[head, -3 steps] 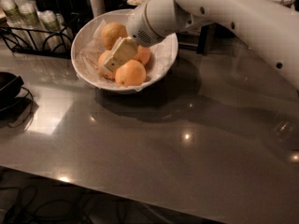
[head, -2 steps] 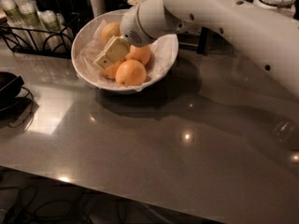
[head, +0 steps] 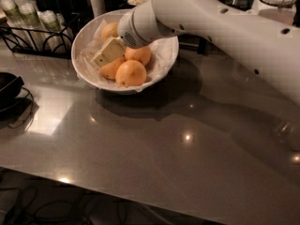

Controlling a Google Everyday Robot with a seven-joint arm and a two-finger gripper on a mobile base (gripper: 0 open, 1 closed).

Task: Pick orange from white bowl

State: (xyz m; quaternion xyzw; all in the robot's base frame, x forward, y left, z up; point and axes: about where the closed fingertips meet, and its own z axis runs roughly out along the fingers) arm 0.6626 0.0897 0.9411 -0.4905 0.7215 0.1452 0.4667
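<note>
Gripper over the white bowl, above the fruit.
On the grey table, the bowl holds three deeper-coloured fruits at its near side. The gripper hovers just behind them, and I cannot tell if it is open or closed. The orange, which is paler, sits behind the gripper near the far rim, beside the white arm.
</note>
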